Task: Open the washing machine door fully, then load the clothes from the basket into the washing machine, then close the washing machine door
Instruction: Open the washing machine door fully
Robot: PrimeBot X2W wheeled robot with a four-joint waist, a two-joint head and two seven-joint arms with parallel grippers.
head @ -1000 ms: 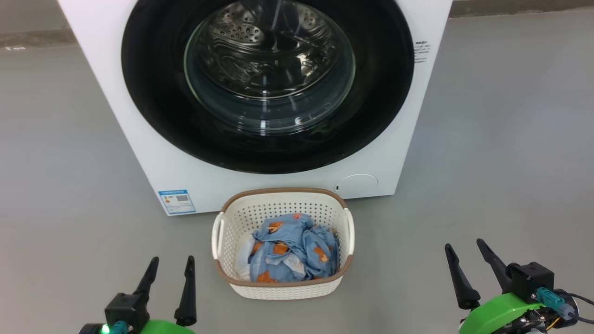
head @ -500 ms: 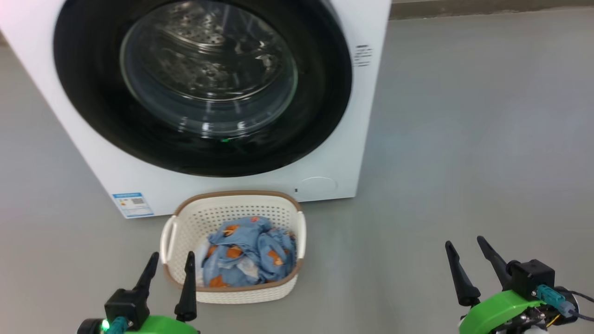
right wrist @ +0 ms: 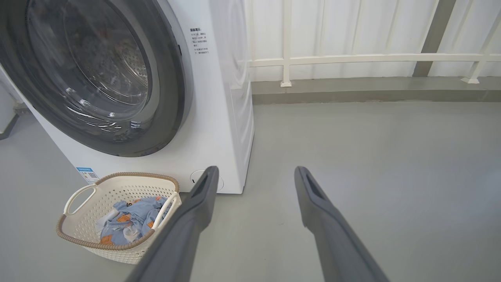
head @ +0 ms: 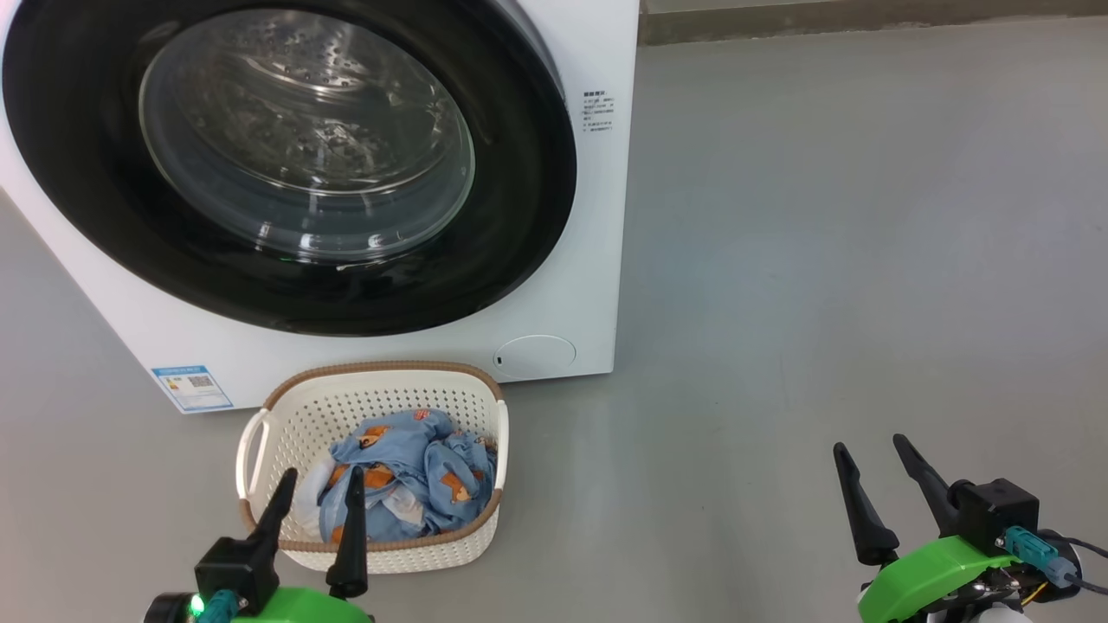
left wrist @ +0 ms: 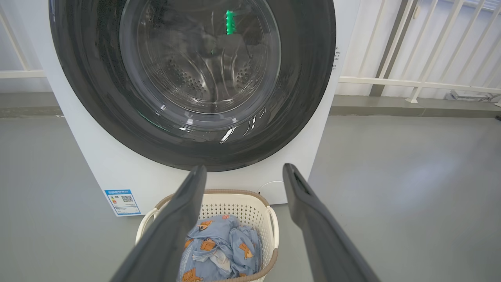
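The grey floor (head: 822, 260) runs out from the washing machine (head: 597, 216), a white box that stands toward the robot's left. A pale railing (right wrist: 352, 58) lines the wall behind the washing machine.

The washing machine door (head: 294, 164) is shut, and its glossy black ring lies flat against the machine's front and covers most of it. Through the bulging glass the perforated steel drum (head: 286, 104) shows.

The basket (head: 381, 370) stands on the floor just in front of the washing machine, below the lower edge of the door. The clothes (head: 407, 476), light blue with orange-brown prints, lie bundled in the basket, so nothing is loaded into the washing machine yet.

The left gripper (head: 321, 474) is in front of the washing machine, on the far side of the basket from it. Its two dark fingers are spread apart and grasp nothing. The right gripper (head: 869, 444) is off past the washing machine's right corner, well apart from it, above bare floor. Its fingers are likewise released and empty.

Low on the washing machine's front, a blue energy sticker (head: 192, 388) sits at the left corner and a round cap (head: 535, 356) near the right corner.
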